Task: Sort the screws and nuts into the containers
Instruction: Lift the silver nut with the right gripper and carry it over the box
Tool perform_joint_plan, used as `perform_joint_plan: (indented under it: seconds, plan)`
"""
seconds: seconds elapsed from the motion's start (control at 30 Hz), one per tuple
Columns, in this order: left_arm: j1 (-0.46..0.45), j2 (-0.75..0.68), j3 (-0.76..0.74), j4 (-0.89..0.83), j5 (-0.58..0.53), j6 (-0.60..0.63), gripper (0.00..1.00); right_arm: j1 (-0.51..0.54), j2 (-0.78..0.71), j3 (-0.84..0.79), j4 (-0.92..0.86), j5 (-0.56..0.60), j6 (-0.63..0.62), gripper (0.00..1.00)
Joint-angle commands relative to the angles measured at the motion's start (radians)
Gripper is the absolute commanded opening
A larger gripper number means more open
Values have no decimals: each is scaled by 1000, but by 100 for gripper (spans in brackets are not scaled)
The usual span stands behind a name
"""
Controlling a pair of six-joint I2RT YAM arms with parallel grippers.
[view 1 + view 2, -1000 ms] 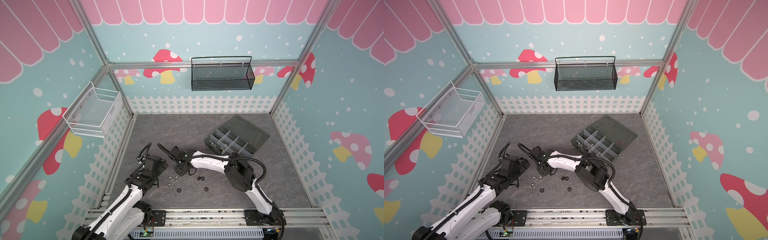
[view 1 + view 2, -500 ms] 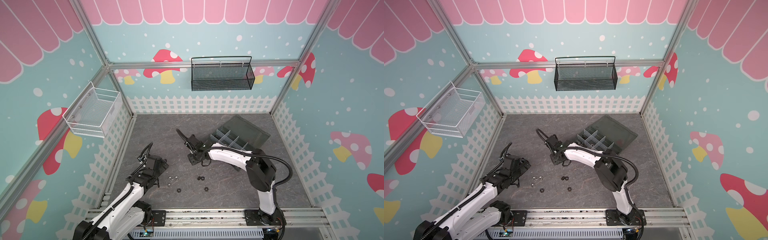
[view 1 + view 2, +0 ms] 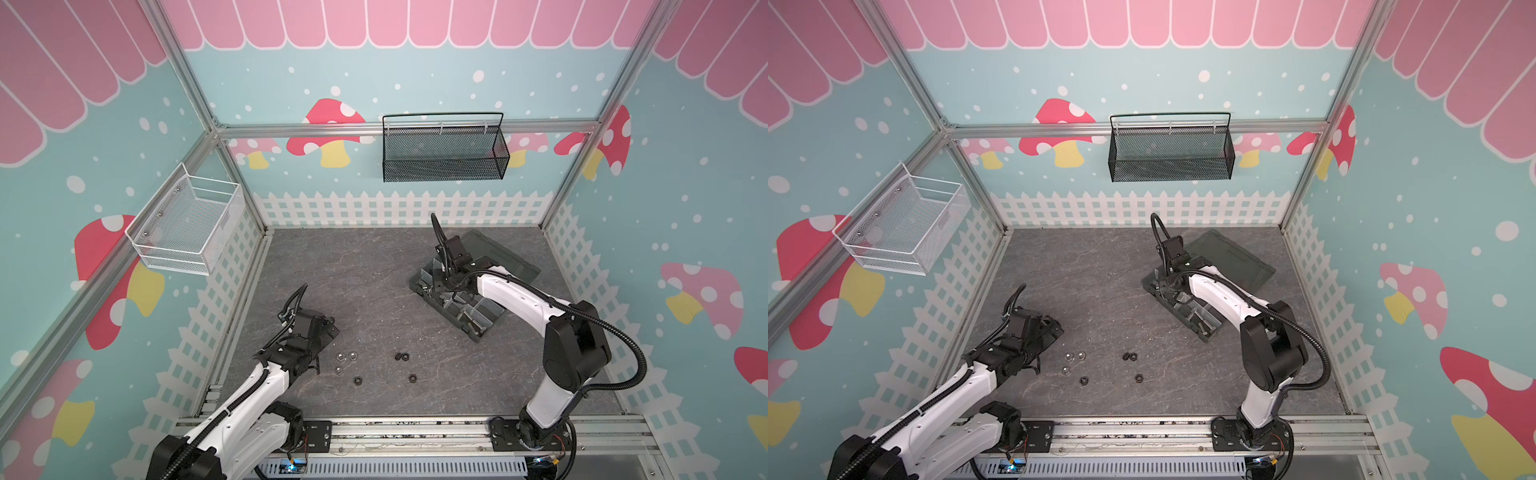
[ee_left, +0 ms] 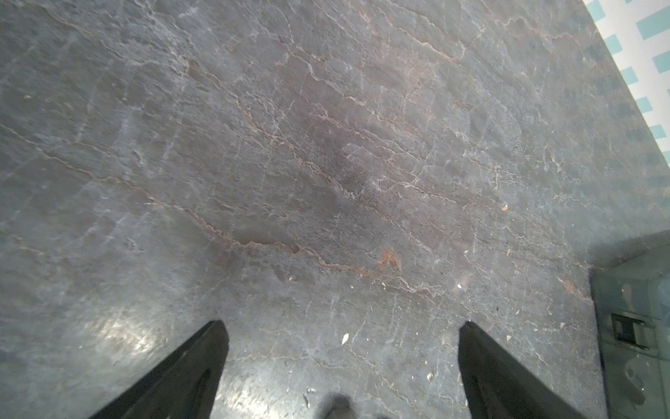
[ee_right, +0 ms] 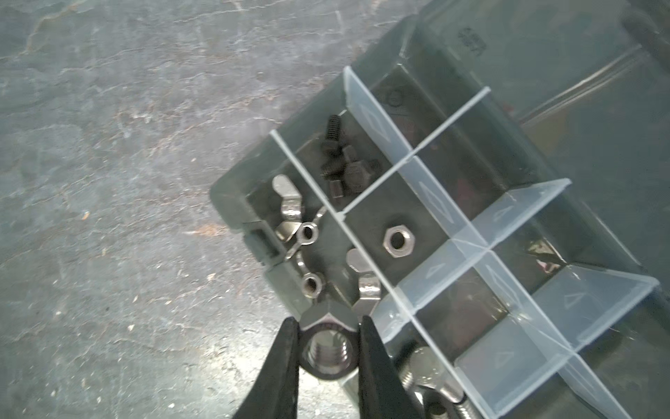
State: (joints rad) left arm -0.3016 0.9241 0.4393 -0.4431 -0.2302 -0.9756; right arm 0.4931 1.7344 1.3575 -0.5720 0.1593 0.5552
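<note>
Silver nut — pinched by right gripper.

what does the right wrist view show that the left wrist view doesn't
Only the right wrist view: the right gripper shut on a silver hex nut, plus compartments holding wing nuts, black screws and one lone hex nut. Only the left wrist view: the left gripper, open and empty. Both: the grey table and part of the organizer box.
</note>
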Motion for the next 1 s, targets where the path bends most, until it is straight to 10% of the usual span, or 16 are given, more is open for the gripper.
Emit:
perform_joint_plan:
  seconds: [0.0, 0.67, 0.97]
  plan:
    - [9, -1, 19, 11, 11, 2, 100, -31, 11, -4, 20, 6, 1, 4]
    - [9, -1, 7, 13, 29, 0, 100, -110, 201, 81, 34, 2, -49, 14]
    - [9, -1, 7, 10, 35, 3, 100, -116, 217, 80, 43, -13, -53, 41]
